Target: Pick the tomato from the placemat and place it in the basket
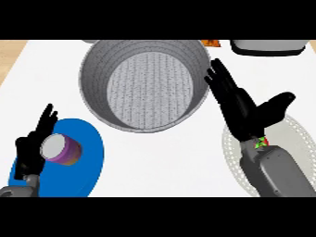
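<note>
Tomato [260,142] barely visible under right hand [246,111], on placemat [304,148].

No readable text, labels, brand marks, nos. or signs are showing anywhere on the counter.
</note>
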Robot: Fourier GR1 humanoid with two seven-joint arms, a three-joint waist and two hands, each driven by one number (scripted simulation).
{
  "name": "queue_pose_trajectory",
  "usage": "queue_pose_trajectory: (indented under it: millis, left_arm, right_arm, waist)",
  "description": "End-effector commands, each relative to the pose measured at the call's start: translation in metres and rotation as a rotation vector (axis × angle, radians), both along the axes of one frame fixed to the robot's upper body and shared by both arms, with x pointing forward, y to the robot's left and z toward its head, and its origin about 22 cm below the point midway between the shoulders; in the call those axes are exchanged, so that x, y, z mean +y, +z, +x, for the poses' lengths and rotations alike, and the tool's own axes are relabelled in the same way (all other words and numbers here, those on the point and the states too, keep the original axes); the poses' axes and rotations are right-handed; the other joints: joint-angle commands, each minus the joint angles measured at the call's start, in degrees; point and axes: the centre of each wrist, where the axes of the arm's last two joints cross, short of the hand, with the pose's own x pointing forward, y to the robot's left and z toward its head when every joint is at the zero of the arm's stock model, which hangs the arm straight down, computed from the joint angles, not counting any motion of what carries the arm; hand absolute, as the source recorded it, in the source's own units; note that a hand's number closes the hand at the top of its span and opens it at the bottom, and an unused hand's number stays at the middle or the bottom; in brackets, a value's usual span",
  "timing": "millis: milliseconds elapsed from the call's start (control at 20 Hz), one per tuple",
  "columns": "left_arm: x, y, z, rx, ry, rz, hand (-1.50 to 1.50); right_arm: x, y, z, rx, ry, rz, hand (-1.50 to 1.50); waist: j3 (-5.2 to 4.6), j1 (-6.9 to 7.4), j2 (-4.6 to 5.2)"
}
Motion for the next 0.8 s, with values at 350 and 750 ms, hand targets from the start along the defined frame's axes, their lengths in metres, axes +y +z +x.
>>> queue_pose_trajectory:
  millis: [350,750]
  left_arm:
    - [-0.02,0.075,0.044,-0.268,-0.255,0.119,0.0]
    - [0.002,0.095,0.04,-0.253,-0.262,0.131,0.0]
  right_arm:
    - [0.059,-0.02,-0.05,0.033,0.867,0.228,1.5]
    - [-0.013,0.023,-0.087,-0.334,0.689,-0.168,-1.5]
  waist:
    - [-0.6,-0.38,-0.23]
    - [-1.12,-2.84,-1.19]
